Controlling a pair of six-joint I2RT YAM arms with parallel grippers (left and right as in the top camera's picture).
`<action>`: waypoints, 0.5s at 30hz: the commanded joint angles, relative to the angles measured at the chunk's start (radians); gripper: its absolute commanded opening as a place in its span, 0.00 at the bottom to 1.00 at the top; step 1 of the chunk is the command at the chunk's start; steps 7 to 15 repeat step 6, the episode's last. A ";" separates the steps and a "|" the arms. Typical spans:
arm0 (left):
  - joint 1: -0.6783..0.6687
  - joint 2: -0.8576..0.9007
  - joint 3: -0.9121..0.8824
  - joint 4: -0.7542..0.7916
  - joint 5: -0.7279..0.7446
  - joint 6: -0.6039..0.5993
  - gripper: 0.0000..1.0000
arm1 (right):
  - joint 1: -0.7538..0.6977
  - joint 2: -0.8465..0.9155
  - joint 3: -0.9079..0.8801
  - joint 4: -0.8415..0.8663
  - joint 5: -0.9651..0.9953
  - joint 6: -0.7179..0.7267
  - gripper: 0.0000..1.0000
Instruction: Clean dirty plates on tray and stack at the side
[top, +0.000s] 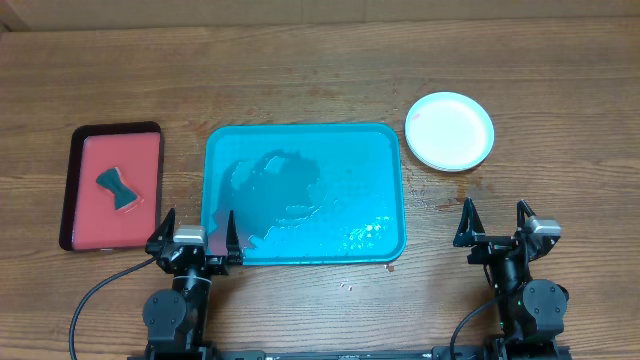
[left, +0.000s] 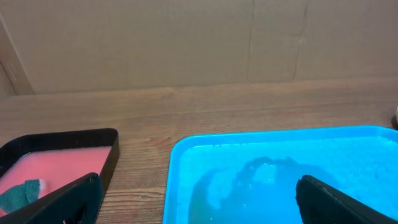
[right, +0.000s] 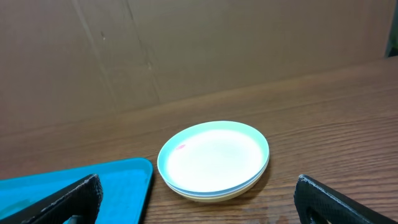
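The plates (top: 450, 130) sit stacked on the table to the right of the turquoise tray (top: 385, 150). In the right wrist view the stack (right: 214, 158) shows a mint plate on top with a small red smear near its left rim, and a yellowish plate under it. The tray holds no plates, only wet patches (top: 285, 185). My left gripper (top: 197, 238) is open and empty at the tray's front left corner; it also shows in the left wrist view (left: 199, 199). My right gripper (top: 495, 228) is open and empty in front of the stack; the right wrist view (right: 199, 199) shows it too.
A dark-rimmed red tray (top: 80, 150) with a teal sponge (top: 118, 188) lies at the left; it also shows in the left wrist view (left: 93, 155). Small red specks mark the wood near the turquoise tray's front right corner (top: 390, 268).
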 joint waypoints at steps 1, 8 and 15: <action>-0.006 -0.012 -0.006 0.000 -0.006 0.016 1.00 | -0.002 -0.002 -0.010 0.008 0.006 -0.004 1.00; -0.006 -0.012 -0.006 0.000 -0.006 0.016 1.00 | -0.002 -0.002 -0.010 0.008 0.006 -0.004 1.00; -0.006 -0.012 -0.006 0.000 -0.006 0.016 1.00 | -0.002 -0.002 -0.010 0.008 0.006 -0.004 1.00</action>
